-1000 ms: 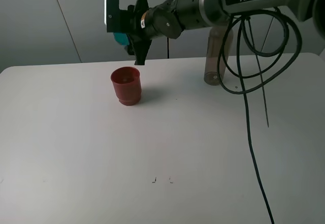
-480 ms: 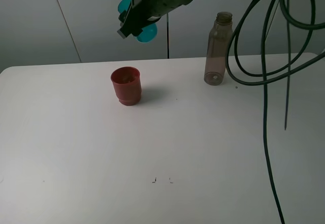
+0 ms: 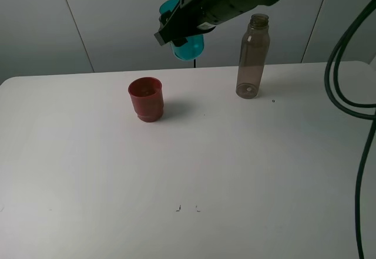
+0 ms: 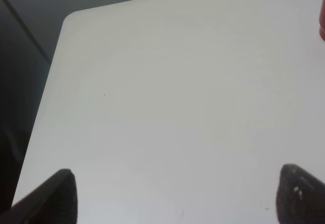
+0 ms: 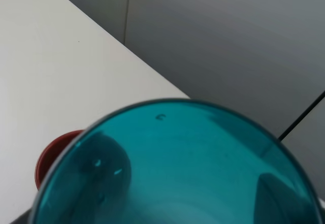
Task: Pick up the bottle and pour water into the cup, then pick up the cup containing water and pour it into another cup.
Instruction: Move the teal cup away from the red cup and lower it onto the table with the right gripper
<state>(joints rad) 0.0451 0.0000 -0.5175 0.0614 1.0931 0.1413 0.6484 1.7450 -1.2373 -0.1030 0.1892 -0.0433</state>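
Two cups are seen from above: the teal cup [image 3: 187, 40] is clamped, tilted, in the right gripper [image 3: 182, 27] above the table [image 3: 188, 171], the red cup [image 3: 145, 98] standing well to the left of the bottle [image 3: 252, 56] (upright, apart). The left gripper [image 4: 172, 196] is spread wide, empty. The teal cup [image 5: 177, 168] fills the right wrist view.

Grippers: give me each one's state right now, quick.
Left gripper: open, holding nothing.
Right gripper: shut on the teal cup, held up in the air.
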